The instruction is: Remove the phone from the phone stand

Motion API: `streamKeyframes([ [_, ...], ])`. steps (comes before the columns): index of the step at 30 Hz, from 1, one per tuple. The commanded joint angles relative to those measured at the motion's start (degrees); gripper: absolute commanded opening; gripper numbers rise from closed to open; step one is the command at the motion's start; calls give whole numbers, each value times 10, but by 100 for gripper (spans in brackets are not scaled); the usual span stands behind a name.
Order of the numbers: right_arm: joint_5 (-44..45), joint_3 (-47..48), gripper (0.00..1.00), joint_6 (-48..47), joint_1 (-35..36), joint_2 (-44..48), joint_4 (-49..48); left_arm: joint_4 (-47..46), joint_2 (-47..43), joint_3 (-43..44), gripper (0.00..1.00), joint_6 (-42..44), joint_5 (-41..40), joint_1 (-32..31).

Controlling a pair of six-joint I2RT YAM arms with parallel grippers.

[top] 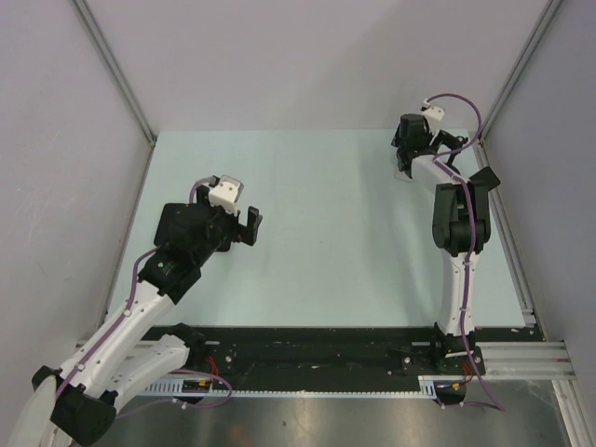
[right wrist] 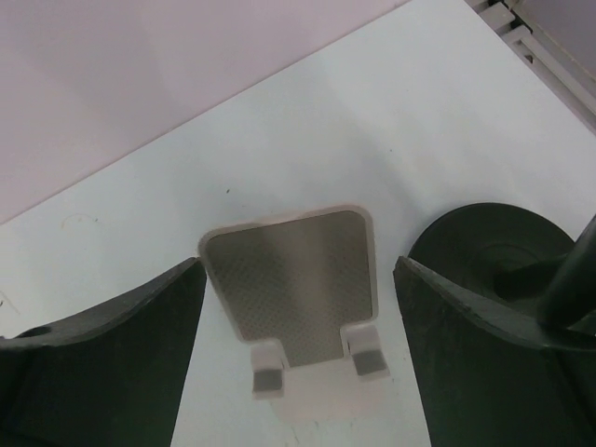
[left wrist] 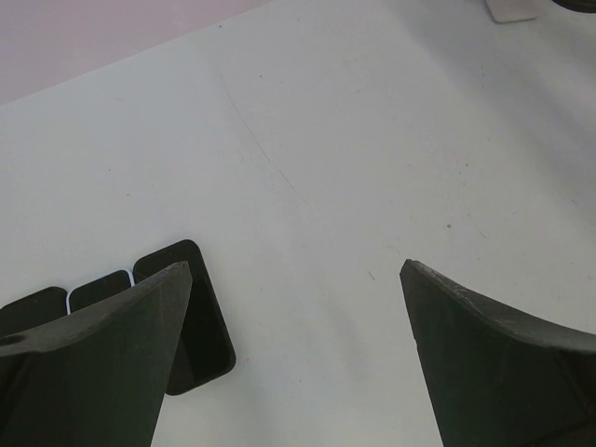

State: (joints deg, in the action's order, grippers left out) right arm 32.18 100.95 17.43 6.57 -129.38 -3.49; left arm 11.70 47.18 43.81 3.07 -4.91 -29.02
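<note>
The white phone stand (right wrist: 293, 289) with a grey mesh back and two small lips stands empty on the table, between the fingers of my open right gripper (right wrist: 298, 265). In the top view the stand (top: 406, 173) is mostly hidden under that gripper (top: 410, 154) at the far right. The black phone (left wrist: 209, 326) lies flat on the table, partly behind the left finger of my open, empty left gripper (left wrist: 296, 270). In the top view the left gripper (top: 250, 223) is left of centre and the phone is hidden under it.
A dark round part with a post (right wrist: 494, 251) sits just right of the stand. A metal rail (top: 507, 251) runs along the table's right edge. Grey walls close the far and side edges. The stand's corner shows far off in the left wrist view (left wrist: 512, 9).
</note>
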Motion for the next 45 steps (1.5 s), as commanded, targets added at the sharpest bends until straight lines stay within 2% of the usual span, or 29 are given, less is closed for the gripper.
streamKeyframes([
  [1, 9, -11, 91, -10, 22, 66, -43, -11, -16, -1, 100, 16, -9, -3],
  [2, 13, -15, 96, -22, 27, 69, -48, -12, -17, -1, 100, 16, -8, -3],
  [4, 25, -24, 100, -33, 35, 84, -52, -12, -22, -1, 100, 15, -8, -4],
  [11, 44, -85, 100, -63, 67, 156, -72, -11, -38, 0, 100, 5, -12, -4],
  [16, 35, -136, 100, -76, 92, 242, -68, -11, -58, 0, 100, -21, -66, -4],
  [23, 18, -220, 100, -51, 100, 421, 18, -12, -117, -11, 100, -61, -157, -3],
  [29, 20, -316, 100, -39, 101, 616, 104, -12, -177, -22, 100, -77, -249, -2],
  [34, 30, -392, 100, -26, 93, 794, 158, -12, -247, -37, 100, -80, -282, -3],
  [39, 15, -454, 100, -25, 84, 922, 208, -15, -315, -51, 100, -74, -323, -3],
  [45, 26, -512, 100, -53, 82, 1065, 247, -15, -381, -74, 100, -83, -336, -2],
])
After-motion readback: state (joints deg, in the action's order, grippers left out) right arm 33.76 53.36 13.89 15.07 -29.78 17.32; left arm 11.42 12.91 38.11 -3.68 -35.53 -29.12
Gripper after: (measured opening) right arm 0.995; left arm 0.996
